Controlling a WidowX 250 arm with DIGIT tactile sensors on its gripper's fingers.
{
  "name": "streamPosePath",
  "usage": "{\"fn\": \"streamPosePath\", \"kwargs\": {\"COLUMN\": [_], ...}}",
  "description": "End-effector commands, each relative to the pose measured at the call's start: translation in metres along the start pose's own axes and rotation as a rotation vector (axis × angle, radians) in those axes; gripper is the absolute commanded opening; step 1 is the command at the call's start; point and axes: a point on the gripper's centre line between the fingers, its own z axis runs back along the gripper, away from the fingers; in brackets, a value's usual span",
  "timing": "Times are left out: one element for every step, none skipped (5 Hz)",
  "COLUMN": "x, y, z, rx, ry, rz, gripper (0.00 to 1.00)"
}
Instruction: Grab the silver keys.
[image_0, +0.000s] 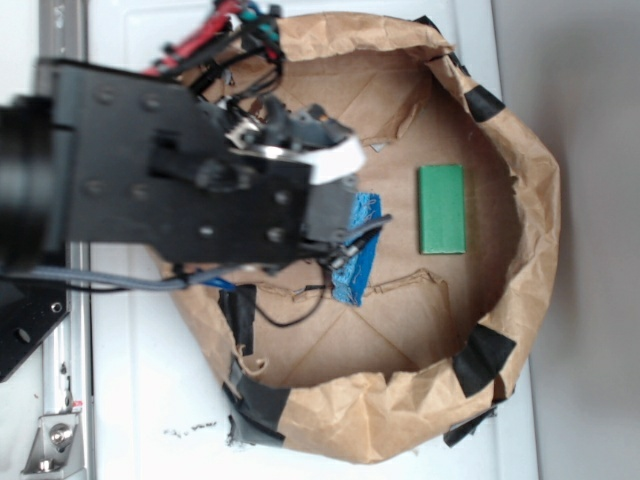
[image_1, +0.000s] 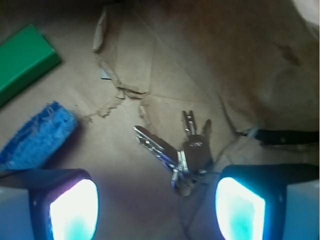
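The silver keys (image_1: 186, 150) lie fanned out on the brown paper floor, joined at a thin ring. In the wrist view they sit just ahead of my gripper (image_1: 157, 210), nearer the right finger (image_1: 240, 210) than the left finger (image_1: 74, 212). The jaws are wide apart with only the near end of the keys between them, and neither touches the keys. In the exterior view the gripper (image_0: 345, 200) hangs low over the left half of the paper basin, and the arm hides the keys there.
A blue sponge (image_1: 37, 135) (image_0: 357, 258) lies to the left of the keys. A green rectangular block (image_1: 22, 60) (image_0: 442, 208) sits farther off. The crumpled brown paper wall (image_0: 530, 200) rings everything. A black cable (image_1: 285, 136) runs at the right.
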Motion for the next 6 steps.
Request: {"fn": "streamPosePath", "kwargs": {"x": [0.0, -0.005, -0.012, -0.015, -0.014, -0.006], "y": [0.014, 0.015, 0.01, 0.008, 0.006, 0.01], "z": [-0.002, -0.006, -0.015, -0.021, -0.022, -0.02], "rx": [0.005, 0.015, 0.03, 0.041, 0.038, 0.035], "ry": [-0.021, -0.003, -0.005, -0.008, 0.001, -0.007], "rz": [-0.076, -0.11, -0.159, -0.195, -0.221, -0.213], "gripper": [1.0, 1.0, 1.0, 1.0, 1.0, 1.0]}}
